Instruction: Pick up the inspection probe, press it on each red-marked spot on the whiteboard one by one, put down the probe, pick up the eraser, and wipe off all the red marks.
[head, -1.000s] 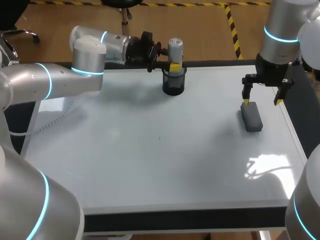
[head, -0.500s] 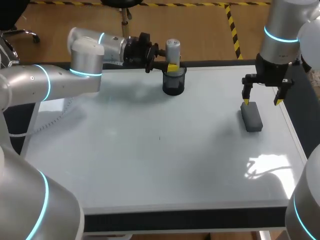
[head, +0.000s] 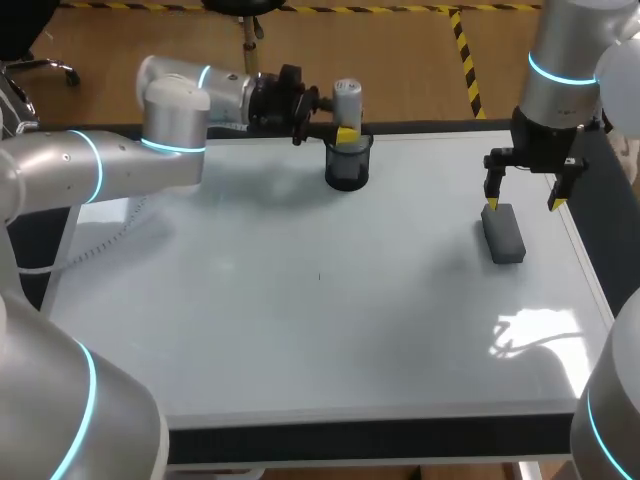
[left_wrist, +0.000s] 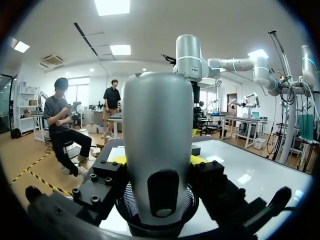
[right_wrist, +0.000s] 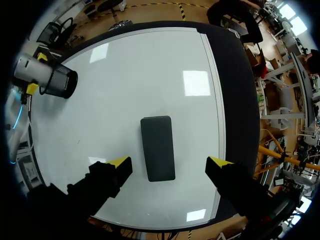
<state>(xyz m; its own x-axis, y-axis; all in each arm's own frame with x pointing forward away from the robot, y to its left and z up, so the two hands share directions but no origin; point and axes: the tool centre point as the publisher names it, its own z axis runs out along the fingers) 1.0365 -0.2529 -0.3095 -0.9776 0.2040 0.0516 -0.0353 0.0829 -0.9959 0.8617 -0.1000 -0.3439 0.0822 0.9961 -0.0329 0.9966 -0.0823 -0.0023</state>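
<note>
At the far edge of the whiteboard (head: 300, 320) the left gripper (left_wrist: 159, 161) is opening around the inspection probe (head: 347, 98), a yellow tip on either side. The probe stands upright with its foot down in a black mesh cup (head: 347, 170). Over on the right side of the board lies the eraser (right_wrist: 158, 147), flat and well apart from the cup, and the right gripper (right_wrist: 169, 161) hangs straight above it with its fingers spread wide, touching nothing. From that wrist the eraser sits squarely between the two tips, its long axis running crosswise to the line joining them, so the fingers would close across its narrow width. I can make out no red marks on the board. To my eye the right arm need only come straight down to take the eraser, with no turn of the wrist.
</note>
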